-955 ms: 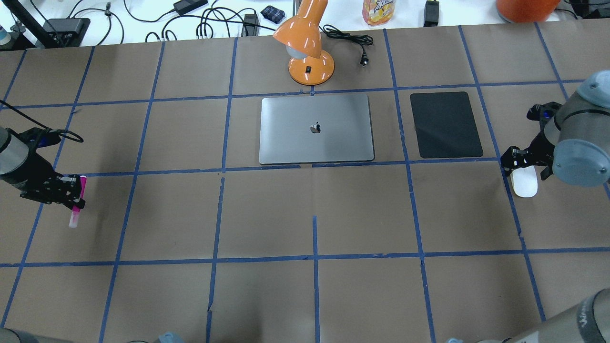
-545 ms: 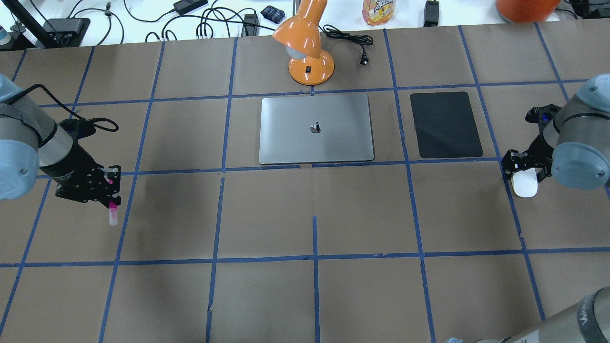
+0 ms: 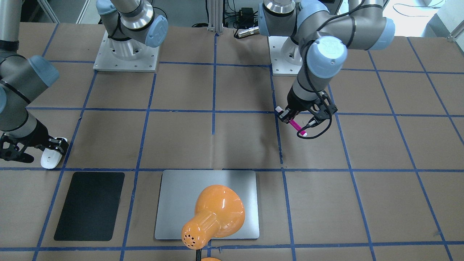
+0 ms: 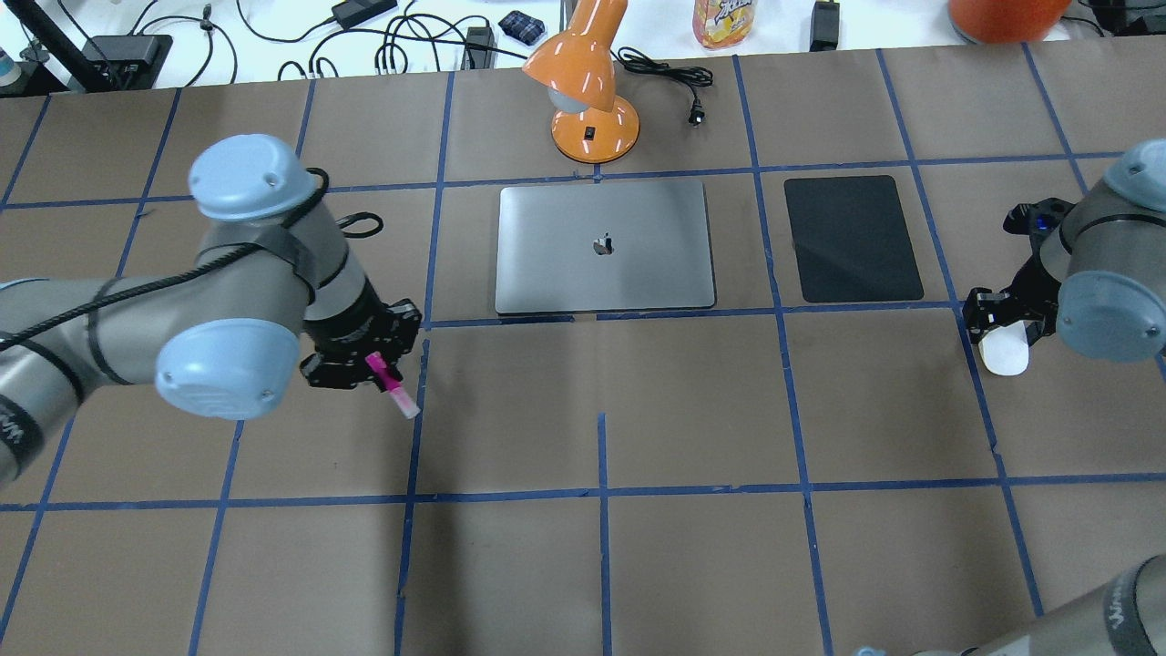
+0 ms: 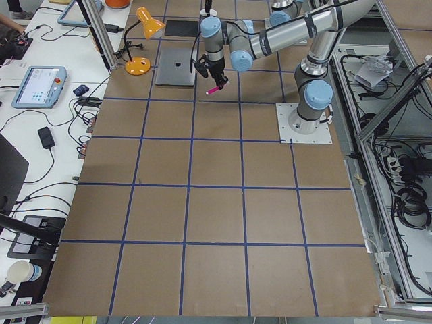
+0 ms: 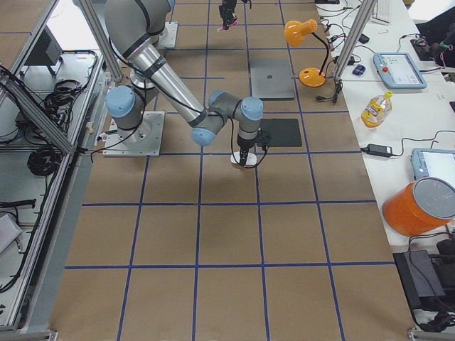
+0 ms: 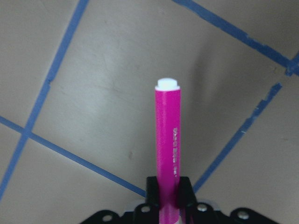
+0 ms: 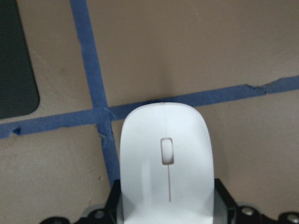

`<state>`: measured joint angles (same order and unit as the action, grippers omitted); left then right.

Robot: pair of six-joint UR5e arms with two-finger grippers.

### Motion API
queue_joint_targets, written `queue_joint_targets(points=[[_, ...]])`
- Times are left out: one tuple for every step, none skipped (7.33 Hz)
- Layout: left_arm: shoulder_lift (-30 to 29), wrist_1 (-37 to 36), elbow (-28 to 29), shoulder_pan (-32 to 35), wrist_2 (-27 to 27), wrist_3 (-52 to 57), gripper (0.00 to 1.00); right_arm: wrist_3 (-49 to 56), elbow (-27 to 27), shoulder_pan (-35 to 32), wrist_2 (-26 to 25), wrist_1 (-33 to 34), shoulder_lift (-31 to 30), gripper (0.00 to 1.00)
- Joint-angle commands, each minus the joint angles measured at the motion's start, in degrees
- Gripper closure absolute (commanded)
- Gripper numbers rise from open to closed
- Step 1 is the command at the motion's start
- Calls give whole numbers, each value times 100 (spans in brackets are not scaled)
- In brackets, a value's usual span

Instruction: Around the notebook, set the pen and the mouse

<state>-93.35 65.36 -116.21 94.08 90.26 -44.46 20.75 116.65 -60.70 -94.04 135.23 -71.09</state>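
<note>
The magenta pen point(image 4: 390, 386) is clamped in my left gripper point(image 4: 369, 363), which is shut on it, the pale cap end pointing down and toward me. It hangs above the table, left of and nearer than the silver notebook point(image 4: 601, 246). In the left wrist view the pen point(image 7: 167, 140) sticks out from between the fingers over blue tape lines. At the far right, my right gripper point(image 4: 1002, 330) is shut on the white mouse point(image 4: 1002, 353), close to the table surface. The right wrist view shows the mouse point(image 8: 166, 158) held between both fingers.
A black mat point(image 4: 852, 239) lies between the notebook and the mouse. An orange desk lamp point(image 4: 592, 100) stands just behind the notebook, its cord trailing right. Cables, a bottle and chargers line the far table edge. Blue tape grids the brown surface.
My left arm has swung the pen from the far left edge rightward toward the notebook, and the pen now tilts the other way. The right gripper and mouse have barely shifted.
</note>
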Motion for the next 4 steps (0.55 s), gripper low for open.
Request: queue_joint_targets(points=[[-419,-882,54,847,-532,-2278,85,-18,-203,-134,8,-40,-80,43],[-613,-1163,81,927,-1075,-3234,85,-71,-379,-457,17,-32,-80,42],[-789,-1183,90,1215,-1115,-3453,85,-211,-633,-852,26,-32,-10,42],[-912,-1261,116,1575,-1107,-3907,85,-456,-818,-1134,261,-14,103,42]])
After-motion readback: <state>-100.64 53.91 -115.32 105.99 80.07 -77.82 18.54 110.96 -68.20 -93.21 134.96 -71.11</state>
